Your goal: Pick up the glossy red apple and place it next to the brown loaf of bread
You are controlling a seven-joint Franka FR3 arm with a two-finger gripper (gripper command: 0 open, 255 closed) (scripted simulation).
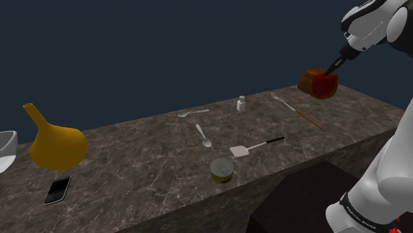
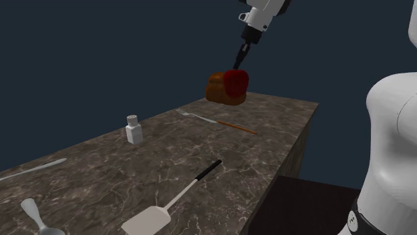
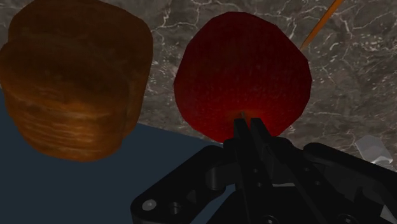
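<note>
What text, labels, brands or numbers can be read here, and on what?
No text is legible.
Arm's lower link: small lettering, too blurred to read.
Can: label unreadable.
Phone, shaker, apple, loaf: no text seen.

Countertop (image 1: 165,165): dark veined stone, smooth. Apple (image 3: 245,70): red, finely dimpled skin (low sheen). Loaf (image 3: 70,83): rough, layered brown crust.
</note>
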